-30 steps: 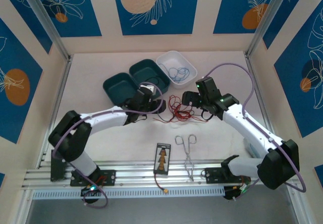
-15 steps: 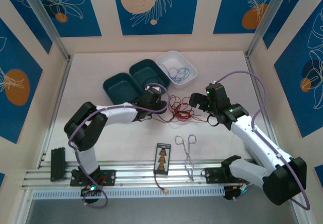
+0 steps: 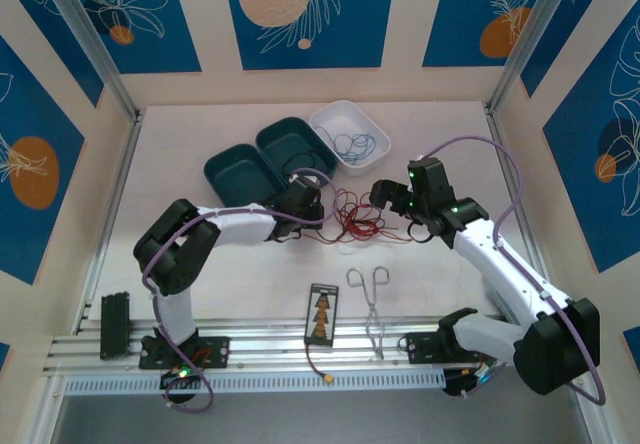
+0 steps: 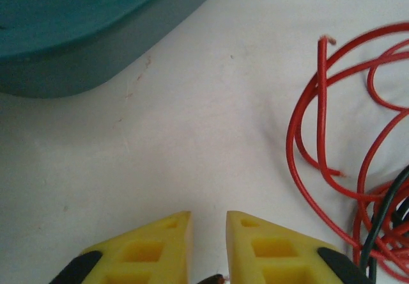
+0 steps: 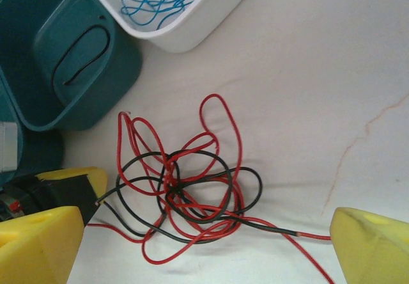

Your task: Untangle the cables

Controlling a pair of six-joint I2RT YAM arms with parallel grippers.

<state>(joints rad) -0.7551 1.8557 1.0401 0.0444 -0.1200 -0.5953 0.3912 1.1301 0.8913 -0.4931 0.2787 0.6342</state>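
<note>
Left fingers have moved in and narrowed almost closed at the tangle of thin red and black cables on the white table, apparently pinching a black strand's end. Right fingers stay wide open above. Likely ready to pull.

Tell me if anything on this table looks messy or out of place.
Yes: the red and black cables lie knotted in one heap on the table, while a blue cable sits coiled in the white tray and a black cable in a teal tray.
</note>
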